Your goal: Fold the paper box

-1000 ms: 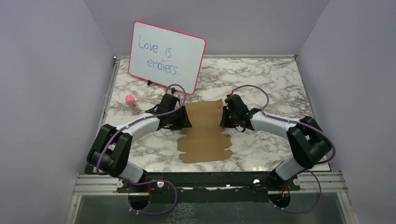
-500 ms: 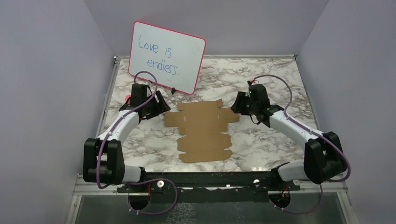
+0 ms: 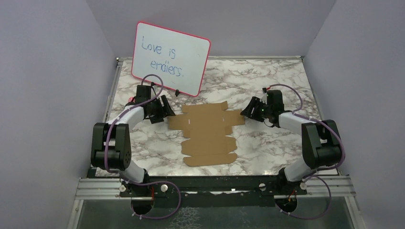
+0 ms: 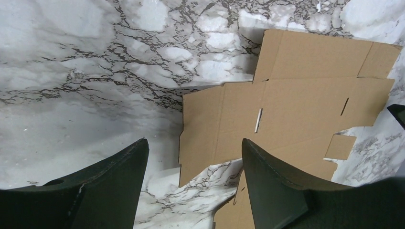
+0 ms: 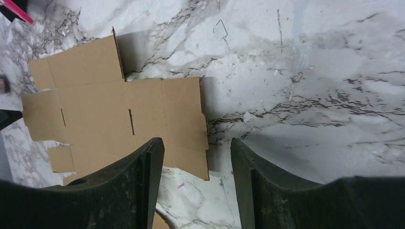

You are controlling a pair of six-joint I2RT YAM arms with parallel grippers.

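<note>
The paper box (image 3: 206, 131) is a flat brown die-cut cardboard sheet lying unfolded on the marble table, side flaps spread left and right. My left gripper (image 3: 164, 109) hovers just off the sheet's left flap, open and holding nothing. In the left wrist view the left gripper (image 4: 195, 143) frames the flap's edge, with the cardboard (image 4: 296, 95) beyond. My right gripper (image 3: 248, 110) sits just off the right flap, also open and empty. The right wrist view has the right gripper (image 5: 197, 142) above the flap's corner of the sheet (image 5: 119, 114).
A pink-framed whiteboard (image 3: 170, 58) with handwriting leans at the back left, close behind the left arm. A small pink-topped object (image 3: 130, 101) peeks out beside the left arm. Purple walls close in on both sides of the table (image 3: 267, 76).
Both grippers opened and drew outward off the sheet. The side flaps they held raised now lie flat. Both arms pulled back toward the table's sides.
</note>
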